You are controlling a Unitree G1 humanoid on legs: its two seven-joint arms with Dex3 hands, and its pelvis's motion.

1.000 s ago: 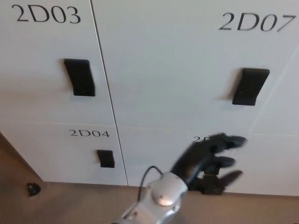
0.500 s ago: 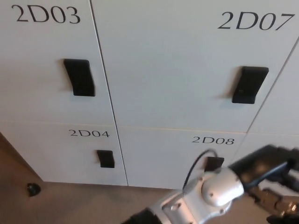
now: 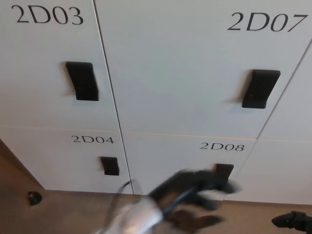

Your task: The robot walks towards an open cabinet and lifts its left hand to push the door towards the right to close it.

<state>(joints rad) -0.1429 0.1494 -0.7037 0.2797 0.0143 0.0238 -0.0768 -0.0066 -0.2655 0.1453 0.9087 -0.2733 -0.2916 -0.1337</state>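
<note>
White panels: we face a bank of flat, pale cabinet fronts, each with a black number and a black handle
Far left: door 2D03 (image 3: 46, 63) sits flush, its handle (image 3: 82, 81) a dark slanted tab; below it is 2D04 (image 3: 73, 163) with a smaller handle (image 3: 110, 165)
Floor, left: a small dark knob-like object (image 3: 34, 197) lies on the brown floor (image 3: 73, 212) near the cabinet base; we cannot tell what it is
Left hand: our left hand (image 3: 192, 195) comes up low in the middle, badly blurred; the fingers seem spread apart and hold nothing, reaching toward 2D08
Task's thing: door 2D08 (image 3: 195, 165) lies in the lower row, right of centre, its handle (image 3: 224, 170) just past our fingertips; from here it looks nearly flush
Handling: we judge the panel stiff, light on its hinges and smooth, so a flat push on the bare face suits it better than a grasp
Above: 2D07 (image 3: 195, 68) with its handle (image 3: 261, 88)
Far right: our right hand (image 3: 294, 220) shows only as a dark edge; we cannot tell its state
</note>
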